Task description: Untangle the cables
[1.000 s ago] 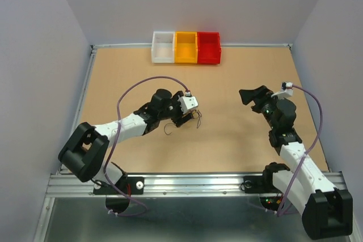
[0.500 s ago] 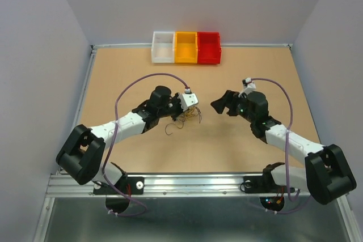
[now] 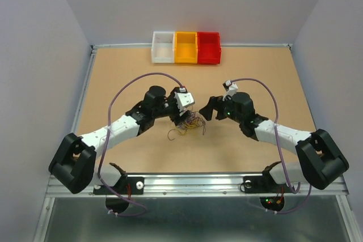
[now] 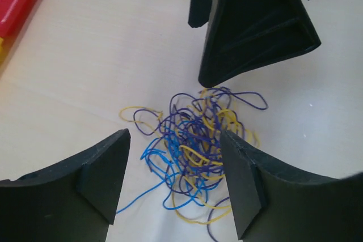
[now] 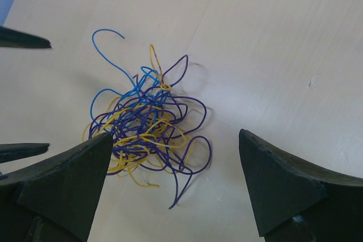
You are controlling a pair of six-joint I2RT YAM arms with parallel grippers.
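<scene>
While both arms are leaning in toward the middle of the table (image 3: 255, 72), the cables (image 3: 188, 126) are lying in one loose knot on the board, thin purple, yellow and blue wires looping through each other. The left gripper (image 3: 182, 119) is hanging right over them with its jaws standing apart. Seen from its wrist, the knot is sitting partly between its two fingers (image 4: 105, 174) and spilling out ahead of their tips, and nothing is being pinched. I cannot tell whether the fingers are brushing the outer strands. The right gripper (image 3: 211, 109) is facing it from the other side, jaws spread wide and holding nothing. From its wrist, the tangle is lying just ahead of the gap between the jaws, crowding toward one finger and well apart from the other. One dark fingertip of the right gripper is coming down at the far edge of the knot, as the left wrist sees it. Well beyond both sets of jaws, a white bin (image 3: 163, 47), a yellow bin (image 3: 186, 47) and a red bin (image 3: 209, 47) are sitting side by side at the back edge.
</scene>
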